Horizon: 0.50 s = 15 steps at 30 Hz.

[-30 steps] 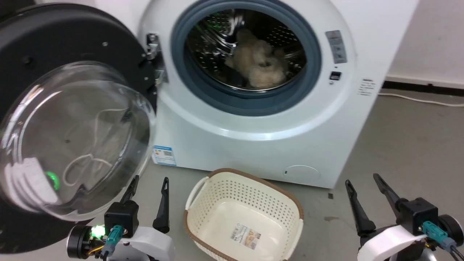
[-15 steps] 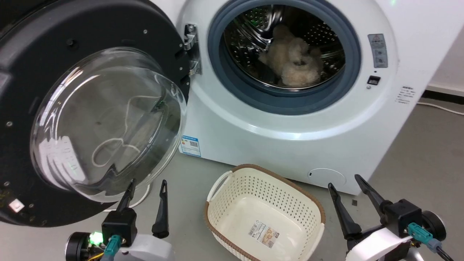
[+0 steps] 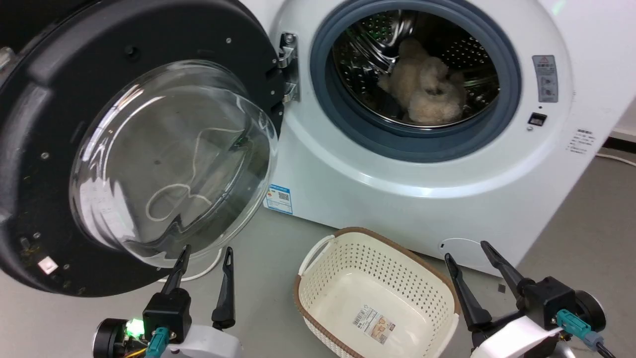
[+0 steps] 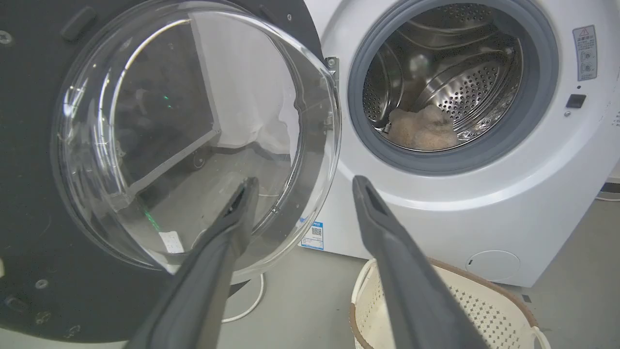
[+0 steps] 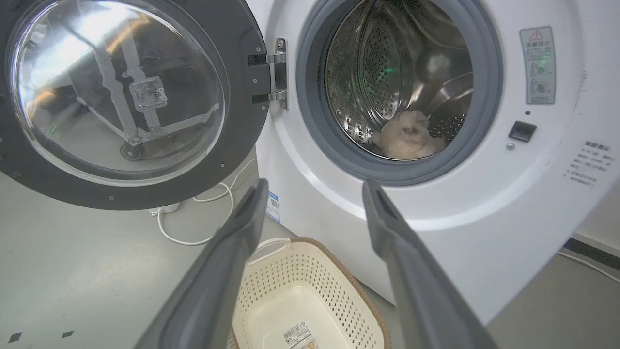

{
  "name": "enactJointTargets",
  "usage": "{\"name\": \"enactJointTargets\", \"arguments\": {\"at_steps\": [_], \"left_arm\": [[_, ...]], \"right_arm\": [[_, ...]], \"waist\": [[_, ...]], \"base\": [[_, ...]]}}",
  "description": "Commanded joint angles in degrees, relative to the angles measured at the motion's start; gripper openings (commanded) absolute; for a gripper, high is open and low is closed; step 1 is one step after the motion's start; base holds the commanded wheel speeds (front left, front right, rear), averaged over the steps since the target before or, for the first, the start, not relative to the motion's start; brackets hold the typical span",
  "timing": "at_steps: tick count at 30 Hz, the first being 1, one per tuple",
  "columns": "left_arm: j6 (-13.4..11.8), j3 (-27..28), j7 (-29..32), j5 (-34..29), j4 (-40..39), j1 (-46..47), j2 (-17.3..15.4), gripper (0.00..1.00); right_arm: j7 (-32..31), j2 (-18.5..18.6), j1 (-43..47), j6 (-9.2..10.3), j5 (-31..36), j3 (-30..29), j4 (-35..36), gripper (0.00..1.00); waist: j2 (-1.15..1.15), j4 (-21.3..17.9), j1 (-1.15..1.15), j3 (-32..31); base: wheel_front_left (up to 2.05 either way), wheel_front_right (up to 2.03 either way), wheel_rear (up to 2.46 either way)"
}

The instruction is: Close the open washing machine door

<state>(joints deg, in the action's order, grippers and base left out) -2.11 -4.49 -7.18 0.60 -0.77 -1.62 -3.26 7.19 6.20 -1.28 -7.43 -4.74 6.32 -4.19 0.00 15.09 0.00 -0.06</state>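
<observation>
On my feed the floor [image 5: 72, 271] is smooth grey, with a pale sheen at the lower left of the right wrist view and small dark squares [image 5: 14, 337] near its bottom left corner. A white cable [image 5: 193, 237] loops across it at left centre. At lower right I see a pale wall [image 5: 598, 218] with black skirting [image 5: 593, 253]. In the head view a cream basket [image 3: 348, 263] sits on the floor at bottom centre.

door [image 5: 116, 92] open, fingers [image 5: 232, 242] apart, poss. toy [image 5: 409, 135] inside
</observation>
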Motion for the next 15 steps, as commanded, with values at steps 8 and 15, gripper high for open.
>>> {"name": "enactJointTargets", "arguments": {"at_steps": [8,15], "left_arm": [[-0.9,-0.6,-1.5,-0.1,-0.6,-1.0,-0.4,1.0],[-1.4,-1.0,-2.3,0.1,-0.6,-1.5,-0.5,1.0]], "right_arm": [[1.5,0.8,0.1,-0.03,-2.2,1.1,-0.9,1.0],[2.3,1.3,0.3,-0.04,-3.2,1.5,-1.4,1.0]], "waist": [[0.0,2.1,0.0,-0.2],[0.0,3.8,0.0,-0.2]], "base": [[0.0,0.0,0.0],[0.0,0.0,0.0]]}}
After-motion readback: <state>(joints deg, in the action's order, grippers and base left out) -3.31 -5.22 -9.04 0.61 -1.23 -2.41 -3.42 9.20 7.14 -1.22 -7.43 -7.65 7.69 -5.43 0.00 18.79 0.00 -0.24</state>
